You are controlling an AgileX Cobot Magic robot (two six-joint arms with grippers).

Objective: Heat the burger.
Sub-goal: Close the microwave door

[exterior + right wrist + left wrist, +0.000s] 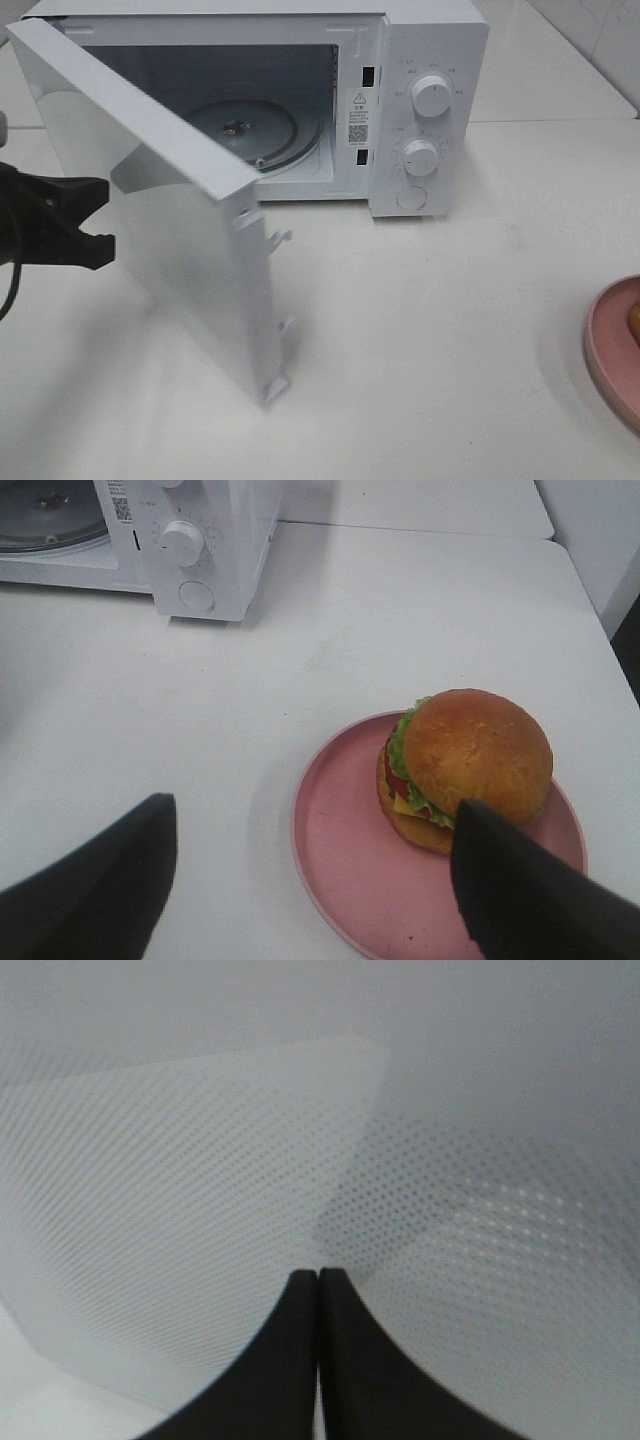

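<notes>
Left gripper [100,215], fingers pressed together, is sitting against the white microwave's perforated door [180,230], prob. to push it shut. Right gripper [310,880], fingers spread wide & empty, is hovering over the golden-bun burger [465,765] on its round pink plate [350,865], waiting there.
</notes>
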